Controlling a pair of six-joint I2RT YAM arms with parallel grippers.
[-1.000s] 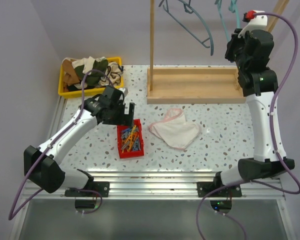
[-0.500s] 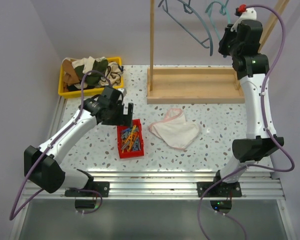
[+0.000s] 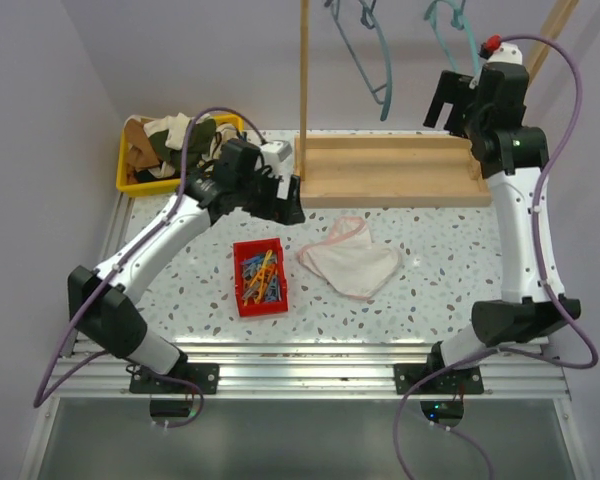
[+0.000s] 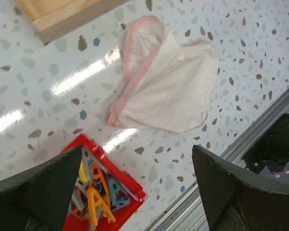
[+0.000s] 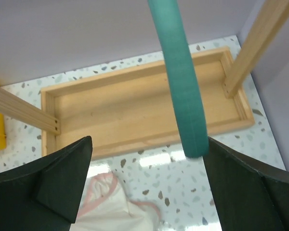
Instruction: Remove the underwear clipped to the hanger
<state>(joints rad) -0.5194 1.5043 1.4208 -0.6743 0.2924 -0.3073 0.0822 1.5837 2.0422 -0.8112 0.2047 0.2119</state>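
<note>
White underwear with pink trim [image 3: 348,258] lies flat on the speckled table, in front of the wooden rack base; nothing is clipped to it. Two teal hangers [image 3: 372,55] hang bare from the rack. My right gripper [image 3: 443,100] is raised beside the right hanger and open. In the right wrist view [image 5: 147,192] that hanger's arm [image 5: 180,82] hangs between the spread fingers, ungripped, with the underwear [image 5: 120,209] far below. My left gripper [image 3: 285,195] hovers open left of the underwear. In the left wrist view [image 4: 137,187] the underwear [image 4: 166,91] lies beyond the fingers.
A red bin of coloured clips [image 3: 259,277] sits left of the underwear. A yellow bin [image 3: 145,183] at the back left holds a heap of beige, white and dark fabric. The wooden rack base [image 3: 385,170] and its upright post [image 3: 303,70] stand behind.
My right gripper has opened and moved slightly down; the hangers have swung. My left arm has risen from over the red bin and moved back and right toward the rack base.
</note>
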